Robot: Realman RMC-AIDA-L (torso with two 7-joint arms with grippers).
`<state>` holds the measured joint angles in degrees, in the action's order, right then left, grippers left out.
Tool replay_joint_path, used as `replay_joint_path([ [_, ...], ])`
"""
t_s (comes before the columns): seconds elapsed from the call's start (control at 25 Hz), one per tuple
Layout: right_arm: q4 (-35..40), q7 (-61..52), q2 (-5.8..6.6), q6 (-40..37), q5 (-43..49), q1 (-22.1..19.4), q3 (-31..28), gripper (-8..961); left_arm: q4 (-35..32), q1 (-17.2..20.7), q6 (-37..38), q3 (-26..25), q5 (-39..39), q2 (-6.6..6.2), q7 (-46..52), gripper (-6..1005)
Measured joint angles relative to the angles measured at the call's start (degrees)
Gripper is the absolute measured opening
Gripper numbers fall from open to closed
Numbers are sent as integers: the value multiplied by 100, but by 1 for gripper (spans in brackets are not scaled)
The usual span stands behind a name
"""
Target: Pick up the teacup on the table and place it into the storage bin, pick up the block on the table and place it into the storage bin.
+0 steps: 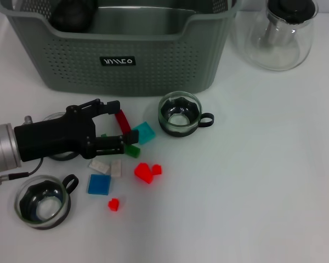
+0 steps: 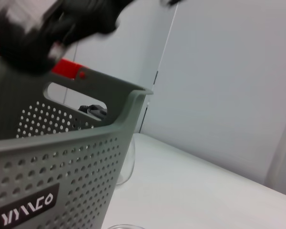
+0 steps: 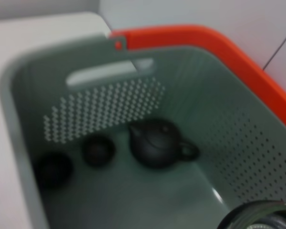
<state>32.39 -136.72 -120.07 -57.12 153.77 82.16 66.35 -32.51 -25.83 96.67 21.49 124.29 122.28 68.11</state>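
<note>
So at this point I had the left gripper (image 1: 118, 126) low over the table in front of the storage bin (image 1: 71, 66), reaching in from the left side, jaws apart with the long red block (image 1: 124, 125) lying on the table below the fingertips. Nothing was clamped yet as far as I could tell. The block was slanted on the table below the gap rather than lying square to it, so I figured the close would need a bit of care or it'd just skid out sideways. It was crowded down there too: a teal block (image 1: 144, 132) and a green block (image 1: 132, 150) were just beside the red one, which is why I came in with the jaws wide. One teacup (image 1: 179, 113) was out on the table near the bin's front wall, handle pointing away from the gripper, and another teacup (image 1: 42, 201) sat close to the arm, near the table's front edge. The right gripper showed at the top of the left wrist view, its jaws nearly shut, most likely on something. Its wrist camera was looking down into the bin, where a dark teapot (image 3: 155, 143) was already sitting, with a glass rim (image 3: 257, 214) poking into the corner of the shot. The glass teapot (image 1: 279, 33) stood off to the bin's right, well out of the way.
</note>
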Motion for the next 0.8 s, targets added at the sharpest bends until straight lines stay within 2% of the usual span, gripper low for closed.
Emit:
replay_joint_path([
  [0.12,-509,1,-62,786,-15,4,439,60,0,-18,1,3,-7,-2,-3,900],
  [0.32,-960,-39,-81,1466,-14,-72,814,58,5,-19,-13,-5,-9,22,-58,899],
  [0.8,-1093,-18,-83,1588,-8,-253,922,58,106,-26,-16,-14,-11,24,-70,896],
])
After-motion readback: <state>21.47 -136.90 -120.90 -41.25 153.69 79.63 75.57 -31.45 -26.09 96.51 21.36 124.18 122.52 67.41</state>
